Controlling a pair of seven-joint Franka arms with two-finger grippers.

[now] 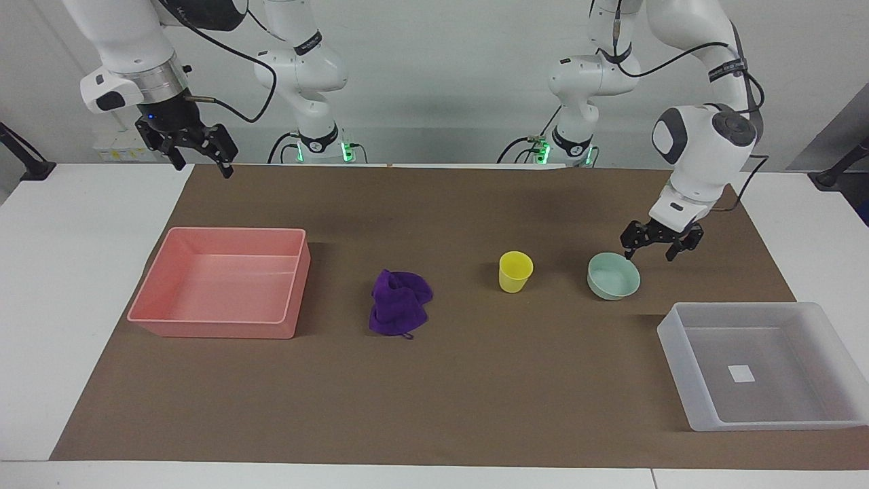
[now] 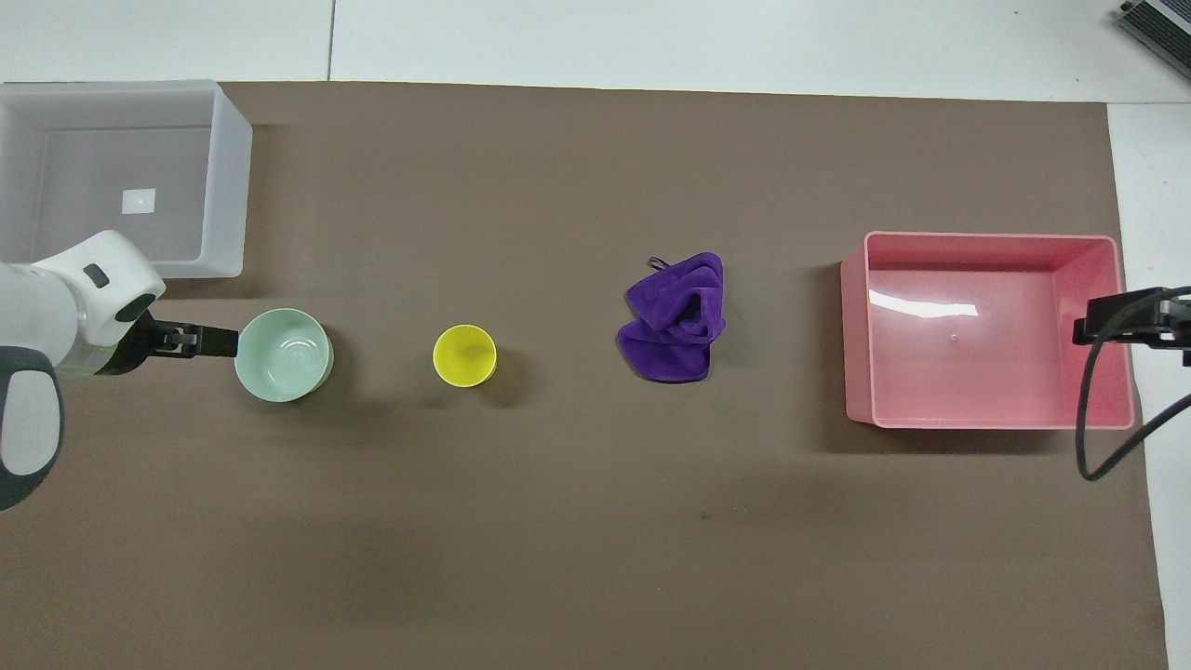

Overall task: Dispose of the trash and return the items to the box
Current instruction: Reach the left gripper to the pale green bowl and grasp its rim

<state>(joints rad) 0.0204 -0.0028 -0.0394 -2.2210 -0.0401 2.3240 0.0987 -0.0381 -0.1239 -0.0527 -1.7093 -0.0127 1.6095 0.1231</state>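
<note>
You see left gripper point(image 1: 650, 253) fingers spread, coming down, still well above mint-green bowl point(image 1: 614, 276) rim. Right gripper point(image 1: 201, 165) waits, fingers spread, at desk point(image 1: 475, 380) edge.

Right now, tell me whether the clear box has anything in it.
Empty. The box shows only its bare bottom and a white label; the cup and bowl stand outside it on the mat.

No legible text anywhere; only a blank white label point(image 1: 741, 373) on the box point(image 1: 679, 353) bottom.
</note>
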